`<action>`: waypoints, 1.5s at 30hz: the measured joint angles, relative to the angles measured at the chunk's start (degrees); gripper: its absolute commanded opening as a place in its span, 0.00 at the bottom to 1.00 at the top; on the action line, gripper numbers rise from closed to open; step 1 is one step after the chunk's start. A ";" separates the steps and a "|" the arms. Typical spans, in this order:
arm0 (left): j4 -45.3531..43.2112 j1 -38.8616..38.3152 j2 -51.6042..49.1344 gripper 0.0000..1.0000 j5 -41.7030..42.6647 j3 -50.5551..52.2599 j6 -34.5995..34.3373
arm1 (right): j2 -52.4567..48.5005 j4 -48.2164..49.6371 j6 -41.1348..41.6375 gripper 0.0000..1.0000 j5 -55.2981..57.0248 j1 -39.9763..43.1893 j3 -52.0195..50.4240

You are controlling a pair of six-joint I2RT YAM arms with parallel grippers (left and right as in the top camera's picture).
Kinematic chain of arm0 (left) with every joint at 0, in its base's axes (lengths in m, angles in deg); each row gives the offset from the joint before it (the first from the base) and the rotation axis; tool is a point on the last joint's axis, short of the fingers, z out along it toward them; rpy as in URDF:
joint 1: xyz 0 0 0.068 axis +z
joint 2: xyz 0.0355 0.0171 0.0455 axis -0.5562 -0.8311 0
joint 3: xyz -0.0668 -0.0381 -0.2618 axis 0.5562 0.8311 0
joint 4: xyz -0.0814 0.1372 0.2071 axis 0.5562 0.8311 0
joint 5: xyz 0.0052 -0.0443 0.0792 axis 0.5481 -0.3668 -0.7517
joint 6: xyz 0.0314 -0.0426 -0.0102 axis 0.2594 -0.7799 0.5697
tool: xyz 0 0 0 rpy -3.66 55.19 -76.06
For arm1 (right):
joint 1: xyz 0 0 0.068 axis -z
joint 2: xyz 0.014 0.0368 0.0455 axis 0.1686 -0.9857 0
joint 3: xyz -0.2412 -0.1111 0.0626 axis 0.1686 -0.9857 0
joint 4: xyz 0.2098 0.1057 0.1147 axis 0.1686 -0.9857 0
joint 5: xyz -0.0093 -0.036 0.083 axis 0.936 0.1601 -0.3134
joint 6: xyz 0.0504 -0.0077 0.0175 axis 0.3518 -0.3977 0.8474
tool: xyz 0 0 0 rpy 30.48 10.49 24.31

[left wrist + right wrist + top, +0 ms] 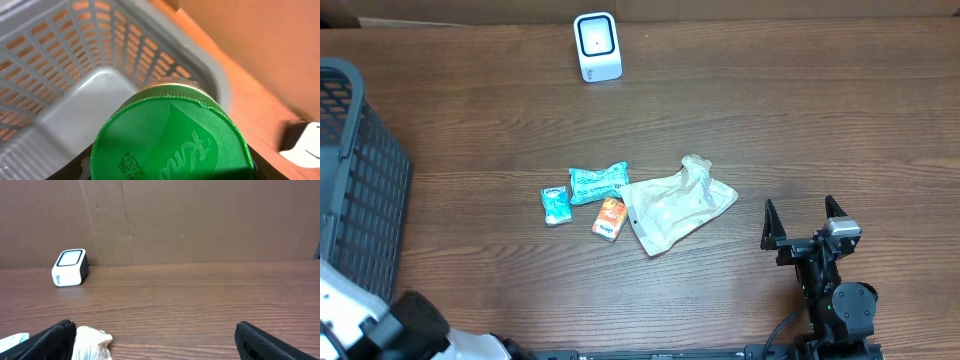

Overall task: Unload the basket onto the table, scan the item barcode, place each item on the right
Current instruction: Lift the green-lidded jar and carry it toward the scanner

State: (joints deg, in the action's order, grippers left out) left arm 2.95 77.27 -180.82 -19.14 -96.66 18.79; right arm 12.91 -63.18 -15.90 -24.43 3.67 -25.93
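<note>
Item: jar [170, 135], green lid with white script and a printed code. Left hand [168, 169], about half open, clamps it above the grey basket [60, 60]. Right hand [806, 218] is spread wide and empty. White scanner [597, 46] stands at the far side of the desk [770, 120]; packets [590, 183] and a crumpled bag [675, 205] lie mid-desk.

Overhead cam looked straight down on the table [770, 120] from far off, top running out of frame at left and right. Left wrist cam sat very close: lid [170, 140] filled the view at the left gripper [170, 174], basket [60, 65] beyond it. Right wrist cam sat low and faced level forward past the right gripper [154, 326], with the scanner [70, 267] far ahead-left. It shared scanner and bag [91, 341] with overhead.
</note>
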 measured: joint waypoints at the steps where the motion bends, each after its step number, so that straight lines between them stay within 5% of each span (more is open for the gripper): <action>1: 0.02 0.00 1.16 0.49 0.79 0.00 0.00 | 0.00 -0.02 0.00 1.00 0.00 0.02 0.00; 8: 3.67 -2.78 7.21 0.50 5.90 0.00 0.02 | 0.00 0.02 0.02 1.00 0.00 0.02 0.00; 20: 12.24 -23.56 6.97 0.50 3.72 0.31 0.70 | 0.00 0.00 0.00 1.00 -0.02 0.00 0.00; 33: 13.68 -43.25 -5.75 0.49 -6.78 0.68 0.42 | 0.00 -0.02 0.00 1.00 -0.02 0.02 0.00; 45: 13.31 -46.84 -21.35 0.49 -10.99 0.74 -0.90 | 0.00 -0.04 0.00 1.00 0.00 0.02 0.00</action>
State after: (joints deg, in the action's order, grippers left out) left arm 16.26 30.43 -202.17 -30.14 -95.92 17.90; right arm 12.91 -63.23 -15.90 -24.43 3.69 -25.93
